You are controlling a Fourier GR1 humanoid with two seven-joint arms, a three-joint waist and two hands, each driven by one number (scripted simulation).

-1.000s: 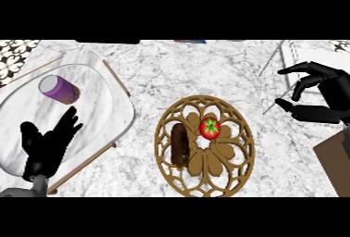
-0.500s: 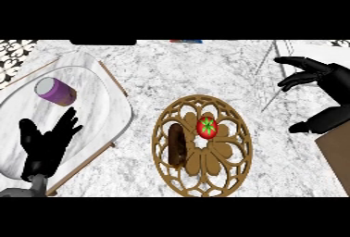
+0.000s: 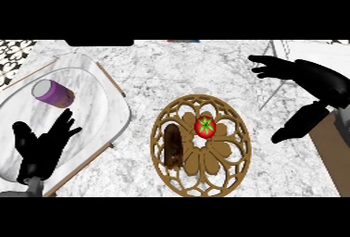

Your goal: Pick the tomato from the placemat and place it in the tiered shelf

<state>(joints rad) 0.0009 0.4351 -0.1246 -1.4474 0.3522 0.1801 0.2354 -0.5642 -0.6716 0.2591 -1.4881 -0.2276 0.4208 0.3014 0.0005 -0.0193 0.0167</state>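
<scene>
The right hand [image 3: 297, 70] is in the upper right of the frame, fingers spread wide and holding nothing. Lower and to its left, in the centre, the tomato [image 3: 205, 126] lies on the round placemat [image 3: 205, 160], beside a brown object [image 3: 172, 146]. The left hand [image 3: 42, 144] rests open at the lower left, over the tiered shelf [image 3: 103, 106], which carries a purple cup [image 3: 53, 92].

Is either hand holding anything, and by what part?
Nothing is held. Both the left hand and right hand are open, and the tomato lies untouched on the placemat.
</scene>
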